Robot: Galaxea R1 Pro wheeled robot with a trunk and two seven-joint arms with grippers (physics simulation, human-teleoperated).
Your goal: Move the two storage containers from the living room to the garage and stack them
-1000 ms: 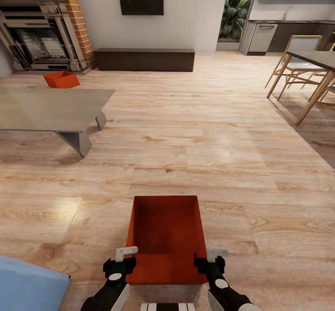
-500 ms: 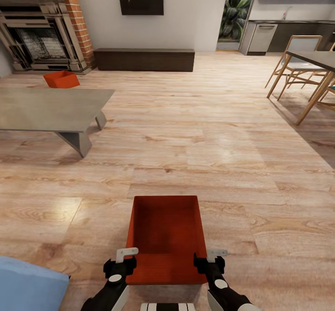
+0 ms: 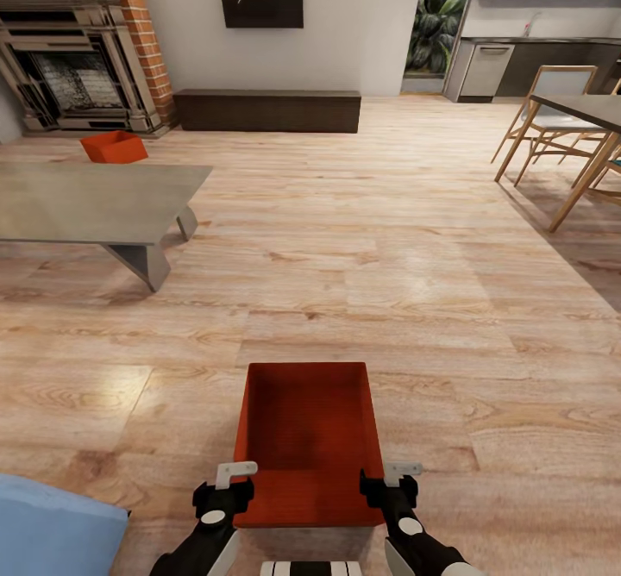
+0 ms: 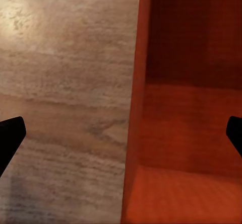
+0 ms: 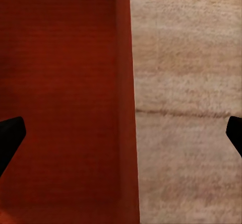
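At the near edge of the head view, the left tool (image 3: pixel 226 483) and right tool (image 3: pixel 390 481) flank the near end of a red-orange storage container (image 3: pixel 309 438), one at each long side. Each wrist view shows that tool's two dark fingertips spread wide, straddling a side wall of the bin, one tip over the inside and one over the floor; neither has closed on the wall, so nothing is held. The container sits on the light wood-plank floor (image 3: pixel 414 266) of the living room, open and empty. Far to the left, the second storage container (image 3: pixel 113 147) rests on the floor beyond a low grey tabletop (image 3: pixel 86 201), near the brick fireplace (image 3: pixel 78 50). Judging by this, the task is barely begun: both bins remain in the living room, neither carried to the garage, and stacking is yet to come.
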